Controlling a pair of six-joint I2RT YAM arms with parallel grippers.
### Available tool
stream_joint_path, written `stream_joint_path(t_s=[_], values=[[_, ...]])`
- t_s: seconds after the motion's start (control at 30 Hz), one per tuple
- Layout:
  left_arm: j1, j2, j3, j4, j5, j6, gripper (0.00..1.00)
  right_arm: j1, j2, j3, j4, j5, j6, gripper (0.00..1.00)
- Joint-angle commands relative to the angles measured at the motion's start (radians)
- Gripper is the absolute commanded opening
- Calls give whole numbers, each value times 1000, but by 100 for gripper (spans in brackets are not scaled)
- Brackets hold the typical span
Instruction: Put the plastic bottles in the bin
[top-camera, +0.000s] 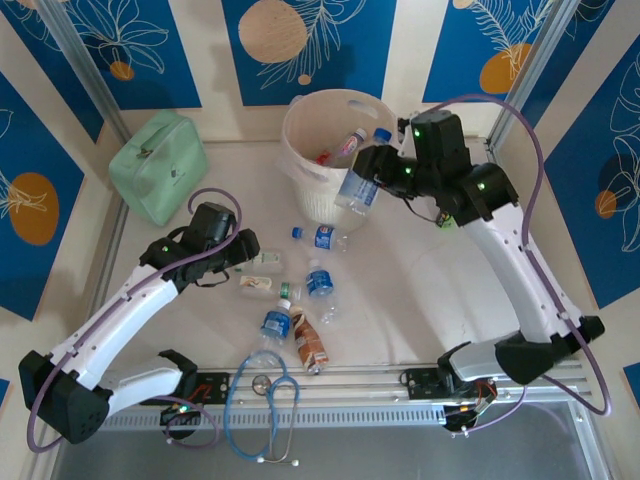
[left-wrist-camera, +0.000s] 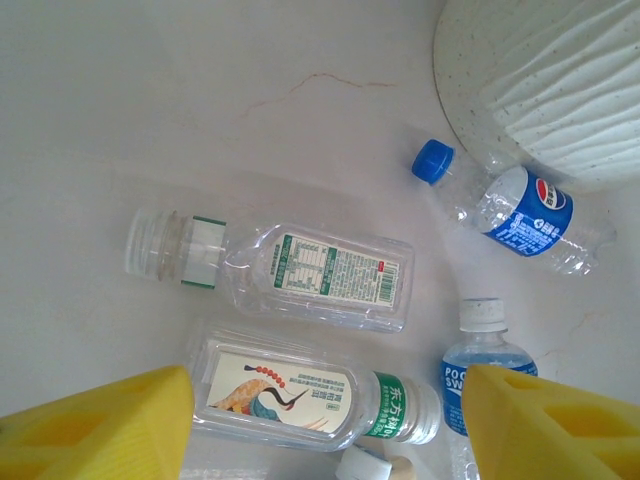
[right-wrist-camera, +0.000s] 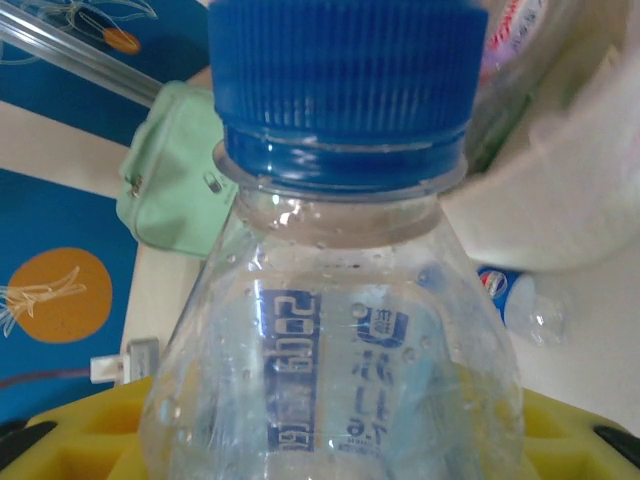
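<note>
Top external, my right gripper (top-camera: 368, 170) clamped on a blue-capped bottle (top-camera: 356, 190) just beside the bin (top-camera: 305, 190), left wrist, my left gripper (left-wrist-camera: 325, 420) spread wide above loose bottles (left-wrist-camera: 330, 275).

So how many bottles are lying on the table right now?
6 that I can see: two clear bottles by the left gripper, a Pepsi bottle near the bin, a Pocari bottle below it, then a blue-labelled bottle and a red-brown bottle. Others may be hidden.
</note>
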Motion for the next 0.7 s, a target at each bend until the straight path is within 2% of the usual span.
stream_joint_path(t_s=[0.0, 0.23, 0.47, 0.67], values=[[-4, -1, -13, 0, -3, -4, 71, -43, 71, 86, 66, -85, -51, 48], [-6, 11, -26, 5, 6, -8, 70, -120, 210, 209, 119, -159, -42, 48], [-6, 24, -20, -13, -3, 1, 70, -138, 388, 434, 27, -163, -77, 49], [-8, 19, -28, -19, -12, 9, 70, -149, 444, 453, 22, -158, -76, 51]])
